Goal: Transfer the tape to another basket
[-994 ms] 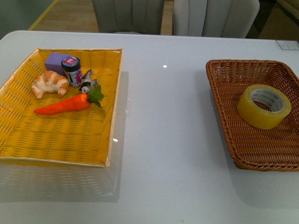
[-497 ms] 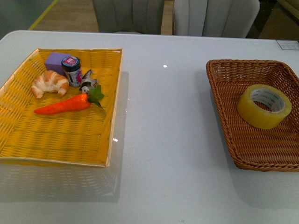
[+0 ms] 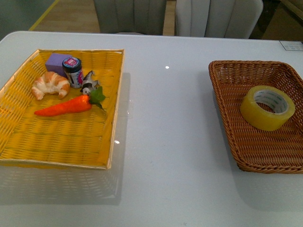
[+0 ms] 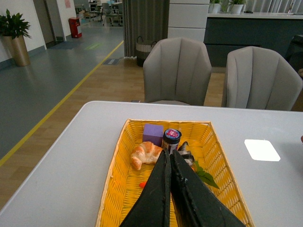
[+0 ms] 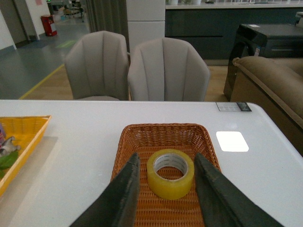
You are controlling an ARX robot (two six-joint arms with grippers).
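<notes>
The yellowish tape roll [image 3: 267, 107] with a white printed core lies in the dark brown wicker basket [image 3: 232, 113] at the table's right. In the right wrist view the tape [image 5: 170, 173] sits in the brown basket [image 5: 163, 134], and my right gripper [image 5: 166, 160] is partly open, held high and well short of the roll, not touching it. My left gripper [image 4: 169, 153] is shut and empty, held high, short of the yellow basket [image 4: 118, 182]. Neither gripper shows in the front view.
The bright yellow woven basket [image 3: 111, 113] at the left holds a croissant [image 3: 50, 84], a purple block [image 3: 56, 62], a small jar [image 3: 72, 71], a carrot [image 3: 64, 107] and a small grey toy [image 3: 88, 85]. White table; two grey chairs [image 3: 180, 16] stand behind it.
</notes>
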